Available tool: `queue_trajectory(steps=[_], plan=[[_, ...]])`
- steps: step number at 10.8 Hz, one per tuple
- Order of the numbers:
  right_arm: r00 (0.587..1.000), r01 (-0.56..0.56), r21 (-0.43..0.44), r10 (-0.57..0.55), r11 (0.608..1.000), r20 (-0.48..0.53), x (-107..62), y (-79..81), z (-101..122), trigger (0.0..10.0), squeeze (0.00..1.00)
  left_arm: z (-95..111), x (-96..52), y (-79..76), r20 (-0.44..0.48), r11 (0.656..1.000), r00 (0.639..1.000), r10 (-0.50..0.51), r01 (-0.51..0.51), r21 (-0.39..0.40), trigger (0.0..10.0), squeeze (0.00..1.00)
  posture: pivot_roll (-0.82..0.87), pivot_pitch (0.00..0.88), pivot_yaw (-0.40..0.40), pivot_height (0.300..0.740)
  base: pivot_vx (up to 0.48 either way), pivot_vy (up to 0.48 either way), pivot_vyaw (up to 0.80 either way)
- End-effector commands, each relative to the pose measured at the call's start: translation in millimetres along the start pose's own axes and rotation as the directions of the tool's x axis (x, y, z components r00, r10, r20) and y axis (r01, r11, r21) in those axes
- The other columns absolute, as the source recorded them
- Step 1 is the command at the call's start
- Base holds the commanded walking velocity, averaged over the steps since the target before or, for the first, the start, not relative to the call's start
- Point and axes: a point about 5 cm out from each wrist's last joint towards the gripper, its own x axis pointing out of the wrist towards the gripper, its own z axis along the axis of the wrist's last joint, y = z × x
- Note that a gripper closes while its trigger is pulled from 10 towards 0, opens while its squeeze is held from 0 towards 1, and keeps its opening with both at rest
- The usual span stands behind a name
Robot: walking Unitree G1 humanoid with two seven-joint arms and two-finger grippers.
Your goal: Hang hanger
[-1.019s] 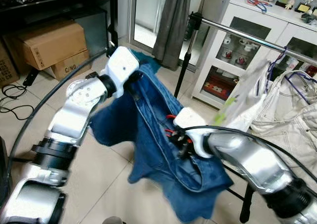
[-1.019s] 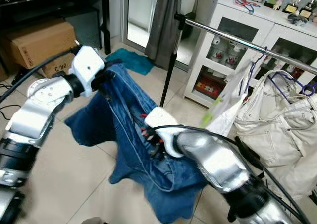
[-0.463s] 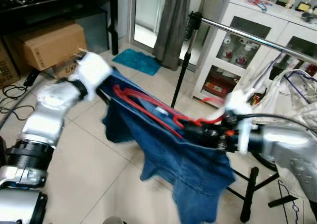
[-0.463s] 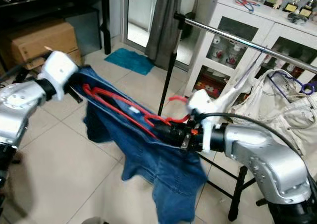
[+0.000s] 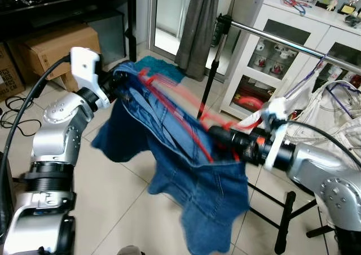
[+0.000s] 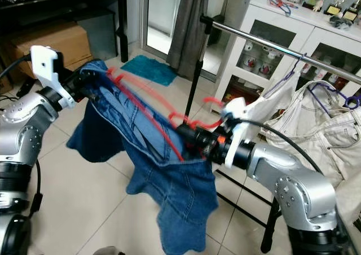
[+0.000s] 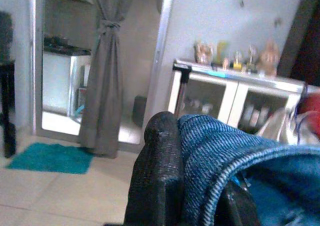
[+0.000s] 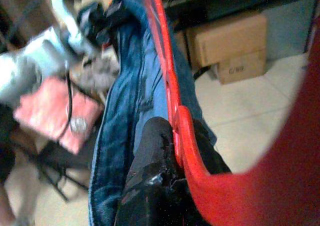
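Left eye view: red hanger [image 5: 186,117] sticking out of the open waist of blue jeans [image 5: 192,170] is held in the air between both arms, low and just in front of the metal rail [image 5: 293,43] of the clothes rack, not on it yet. Left end effector [image 5: 115,83] pinches the jeans' waistband at the far end; right end effector [image 5: 225,137] is clamped on the hanger near its neck, hook blurred beside it. White garments [image 5: 333,131] already hang on the rail. Right eye view: same layout, hook [image 6: 217,105] sits below the rail, white cabinet [image 6: 282,46] behind, teal mat [image 6: 149,70] on the floor. Left wrist view: black fingers [image 7: 155,176] pressed onto a folded denim edge, so pinching the jeans. Right wrist view: black fingers [image 8: 155,156] squeezed around the red hanger bar, denim alongside. Risks, as I judge it: jeans are held by the left gripper with the hanger inside their waist, so tilting the hanger on the lift could slide them off; the hook could miss the rail or snag the white garments; the two arms pulling apart could yank the denim out of the left grip.
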Motion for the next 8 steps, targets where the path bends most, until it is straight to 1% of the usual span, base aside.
queue_trajectory(steps=[1,2,3,4,5,6,7,8], plan=[[0.997,0.062,0.029,-0.063,0.998,0.038,-6.7,-8.8,5,0.0,0.0,12,3.9,3.8,0.064,0.997,0.997,0.038,-0.034,-0.062,0.0,0.0,0.06,0.0,-0.097,0.74,0.0,0.0,0.0],[0.991,0.098,0.058,-0.103,0.993,0.09,-3.7,-11.5,11,0.0,0.0,7,4.7,1.3,0.059,0.992,0.998,0.036,-0.028,-0.124,0.0,0.0,0.06,0.0,-0.097,0.74,0.0,0.0,0.0],[0.978,0.101,0.096,-0.117,0.99,0.173,4.4,-8.7,20,0.0,0.0,-2,7.5,-13.6,0.007,0.987,0.999,-0.038,0.038,-0.158,0.0,0.0,0.06,0.0,-0.09,0.74,0.0,0.0,0.0],[0.962,0.075,0.118,-0.103,0.99,0.253,13.1,-2.3,31,0.0,0.0,-16,9.9,-27.4,-0.077,0.986,0.993,-0.089,0.077,-0.147,0.0,0.0,0.06,0.0,-0.09,0.74,0.0,0.0,0.0],[0.948,0.047,0.088,-0.072,0.995,0.31,23.0,8.4,41,0.0,0.0,-29,14.0,-40.7,-0.138,0.986,0.984,-0.113,0.094,-0.135,0.0,0.0,0.06,0.0,-0.095,0.74,0.0,0.0,0.0],[0.95,0.073,-0.009,-0.066,0.997,0.307,33.3,16.9,44,0.0,0.0,-32,20.0,-58.5,-0.146,0.98,0.976,-0.161,0.141,-0.137,0.0,0.0,0.06,0.0,-0.095,0.74,0.0,0.0,0.0],[0.92,0.152,0.009,-0.145,0.988,0.365,39.7,14.8,48,0.0,0.0,-25,26.9,-81.1,-0.105,0.962,0.967,-0.231,0.211,-0.174,0.0,0.0,0.06,0.0,-0.096,0.74,0.0,0.0,0.0],[0.863,0.254,0.085,-0.266,0.963,0.429,38.1,3.3,52,0.0,0.0,-19,27.7,-93.9,-0.081,0.95,0.958,-0.277,0.259,-0.176,0.0,0.0,0.06,0.0,-0.094,0.74,0.0,0.0,0.0]])
